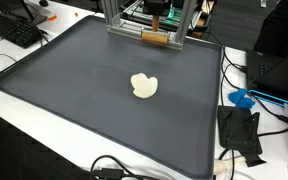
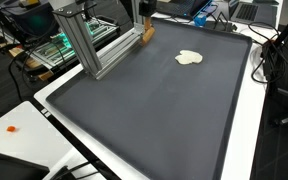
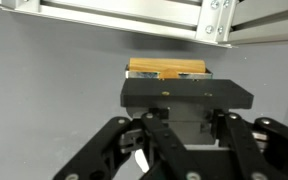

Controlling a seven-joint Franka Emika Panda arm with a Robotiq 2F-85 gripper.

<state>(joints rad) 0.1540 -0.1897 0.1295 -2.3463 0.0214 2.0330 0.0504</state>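
My gripper hangs at the far edge of the dark mat, just in front of an aluminium frame. It is shut on the dark mount of a tool with a wooden roller, held just above the mat in both exterior views. In the wrist view the fingers clasp a grey and black piece, my gripper is centred on it, and the wooden roller shows beyond. A flat piece of whitish dough lies apart near the mat's middle, also in an exterior view.
The aluminium frame stands along the mat's edge beside the gripper. A keyboard, a blue item, a black device and cables lie on the white table around the mat.
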